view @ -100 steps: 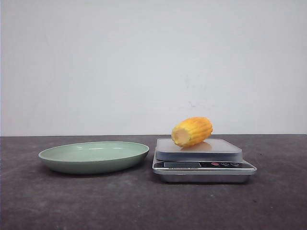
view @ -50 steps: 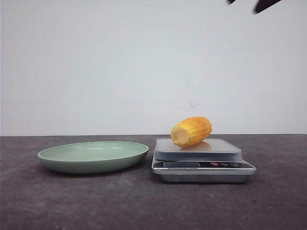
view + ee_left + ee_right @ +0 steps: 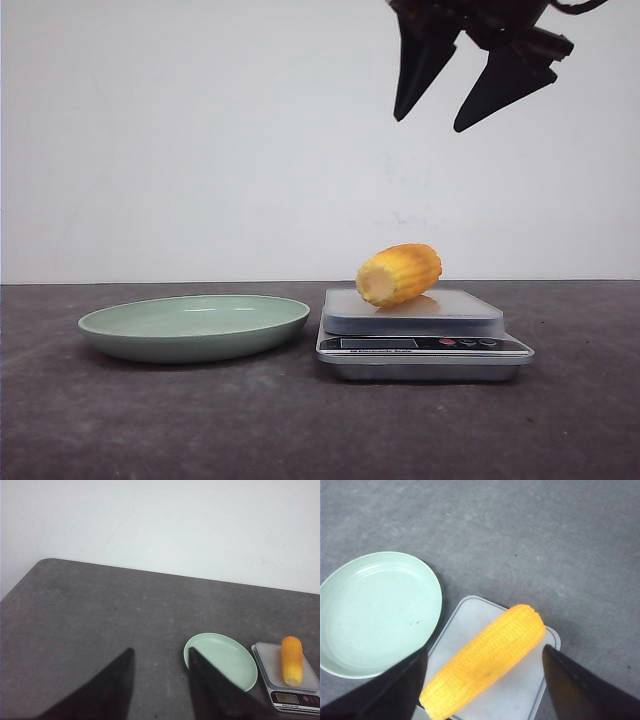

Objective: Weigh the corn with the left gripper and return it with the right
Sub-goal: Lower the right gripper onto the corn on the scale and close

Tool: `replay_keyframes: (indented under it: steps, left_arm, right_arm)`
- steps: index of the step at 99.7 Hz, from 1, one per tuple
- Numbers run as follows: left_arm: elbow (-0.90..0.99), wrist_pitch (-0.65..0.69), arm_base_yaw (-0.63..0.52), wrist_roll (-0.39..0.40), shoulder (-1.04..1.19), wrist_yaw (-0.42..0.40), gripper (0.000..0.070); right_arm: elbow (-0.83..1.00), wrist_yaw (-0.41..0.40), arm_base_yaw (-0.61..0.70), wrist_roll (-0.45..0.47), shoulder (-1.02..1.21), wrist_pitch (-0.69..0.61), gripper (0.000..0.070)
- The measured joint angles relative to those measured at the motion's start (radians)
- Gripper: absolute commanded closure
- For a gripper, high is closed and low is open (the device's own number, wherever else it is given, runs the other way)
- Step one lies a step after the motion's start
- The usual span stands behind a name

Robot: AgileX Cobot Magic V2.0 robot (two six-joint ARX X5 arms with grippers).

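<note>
Right gripper [image 3: 446, 122]: upper right of the front view, high above the scale; two black tapered fingers [image 3: 414, 70] pointing down, spread wide, holding nothing. In the right wrist view [image 3: 485, 680] the fingers frame the corn from either side at the lower edge, touching neither corn nor scale.

Left gripper [image 3: 160, 685]: seen only in the left wrist view, lower centre; two dark fingers [image 3: 112, 687] parted, nothing between them but bare table; well apart from plate and scale.

Corn [image 3: 399, 274]: lying on its side on the scale platform, right of centre in the front view; paler cut end facing lower left, toward the camera. Free of both grippers. Right wrist view [image 3: 485, 660]: placed diagonally across the platform. Left wrist view [image 3: 291, 660]: at far right of frame.

Scale [image 3: 425, 344]: silver, flat grey platform, display and small buttons on the front strip; reading not legible. Just right of the plate, not touching.

Plate [image 3: 195, 326]: shallow, pale green, left of centre in the front view; holds nothing.

Table [image 3: 300, 430]: dark grey, speckled; white wall behind.
</note>
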Motion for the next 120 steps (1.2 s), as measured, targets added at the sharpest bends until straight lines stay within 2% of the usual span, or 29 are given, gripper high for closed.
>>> replay_keyframes:
  steps: [37, 70, 86, 99, 111, 120]
  left_arm:
    - [-0.009, 0.000, 0.000, 0.001, 0.000, 0.000, 0.0459]
    - [-0.011, 0.000, 0.000, 0.004, 0.000, 0.000, 0.0459]
    - [-0.011, 0.000, 0.000, 0.004, -0.001, 0.001, 0.0459]
    - [-0.011, 0.000, 0.000, 0.004, -0.001, 0.001, 0.0459]
    - [-0.011, 0.000, 0.000, 0.004, -0.001, 0.001, 0.0459]
    - [-0.011, 0.000, 0.000, 0.004, -0.001, 0.001, 0.0459]
  right_arm:
    - [0.000, 0.003, 0.045, 0.075, 0.183, 0.052, 0.0230]
    - [0.000, 0.114, 0.061, 0.118, 0.287, 0.061, 0.0201]
    - [0.000, 0.135, 0.055, 0.138, 0.295, 0.070, 0.0201]
    - [0.002, 0.122, 0.053, 0.166, 0.325, 0.063, 0.0205]
    - [0.002, 0.113, 0.054, 0.174, 0.347, 0.042, 0.0272]
    - [0.002, 0.114, 0.057, 0.181, 0.348, 0.046, 0.0391]
